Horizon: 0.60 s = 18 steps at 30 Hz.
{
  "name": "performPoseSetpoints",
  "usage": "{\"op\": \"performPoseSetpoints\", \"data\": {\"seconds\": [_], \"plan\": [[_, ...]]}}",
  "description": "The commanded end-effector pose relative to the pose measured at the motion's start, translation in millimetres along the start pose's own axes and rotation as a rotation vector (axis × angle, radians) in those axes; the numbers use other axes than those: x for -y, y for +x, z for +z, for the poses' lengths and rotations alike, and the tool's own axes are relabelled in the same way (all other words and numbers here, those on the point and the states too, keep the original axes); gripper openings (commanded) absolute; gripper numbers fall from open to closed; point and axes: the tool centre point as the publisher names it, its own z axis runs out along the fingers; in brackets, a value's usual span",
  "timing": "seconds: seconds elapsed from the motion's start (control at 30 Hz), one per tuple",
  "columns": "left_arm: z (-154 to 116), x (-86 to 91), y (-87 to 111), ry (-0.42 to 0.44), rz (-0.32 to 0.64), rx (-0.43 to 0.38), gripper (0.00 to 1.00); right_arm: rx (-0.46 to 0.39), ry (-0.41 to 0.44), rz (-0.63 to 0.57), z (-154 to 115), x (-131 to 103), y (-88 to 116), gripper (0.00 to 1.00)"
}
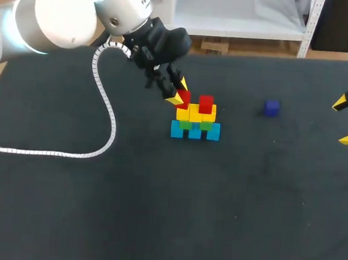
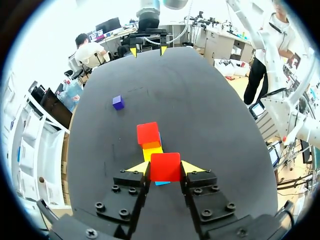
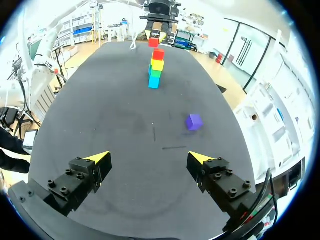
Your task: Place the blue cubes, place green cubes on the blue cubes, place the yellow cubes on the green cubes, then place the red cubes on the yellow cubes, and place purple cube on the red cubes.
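Cube (image 2: 165, 166), red, pinched inside left claw (image 2: 165, 169)

No text or labels can be read.

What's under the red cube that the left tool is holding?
The left tool is shut on the small red cube. Under it is a yellow cube, then a green cube and a light blue cube. Whether red touches yellow cannot be seen.

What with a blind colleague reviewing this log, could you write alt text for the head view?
The left gripper holds a red cube atop a stack of blue, green and yellow cubes, beside a second red cube. A purple cube lies apart on the table, toward the open right gripper.
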Motion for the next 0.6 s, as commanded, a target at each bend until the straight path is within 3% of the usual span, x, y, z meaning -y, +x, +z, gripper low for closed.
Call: {"op": "performPoseSetpoints", "data": {"seconds": [0.03,0.6], "plan": [[4.1,-5.0,-1.6,0.004,0.0,-0.002,0.0,0.002,-0.001,0.0,0.4,0.4,0.2,1.0],[11.3,-12.4,-4.2,0.003,-0.025,0.001,0.0,0.002,-0.001,0.0,0.4,0.4,0.2,1.0]]}}
